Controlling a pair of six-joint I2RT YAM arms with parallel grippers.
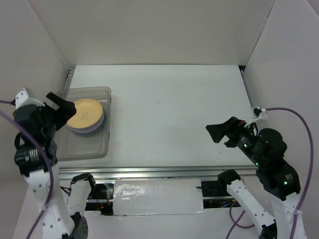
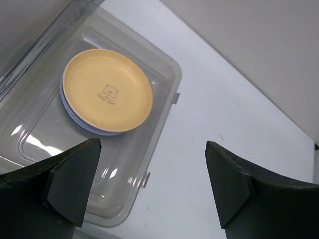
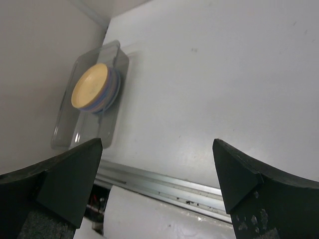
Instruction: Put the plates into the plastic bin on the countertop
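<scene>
A stack of plates (image 1: 85, 115) rests in the far half of the clear plastic bin (image 1: 82, 147), which sits on the white countertop (image 1: 174, 114) at the left. The top plate (image 2: 107, 89) is orange-yellow with a small bear print; lilac and blue rims show beneath it. My left gripper (image 1: 64, 108) hovers over the bin's left side, just beside the stack, open with nothing between its fingers (image 2: 75, 179). In the left wrist view the stack lies beyond the jaws, apart from them. My right gripper (image 1: 223, 130) hangs open and empty above the right of the countertop, far from the bin (image 3: 84, 129).
A metal rail (image 1: 159, 173) runs along the countertop's front edge. White walls (image 1: 35, 45) close in the left, back and right sides. A purple cable (image 1: 294, 112) loops off the right arm.
</scene>
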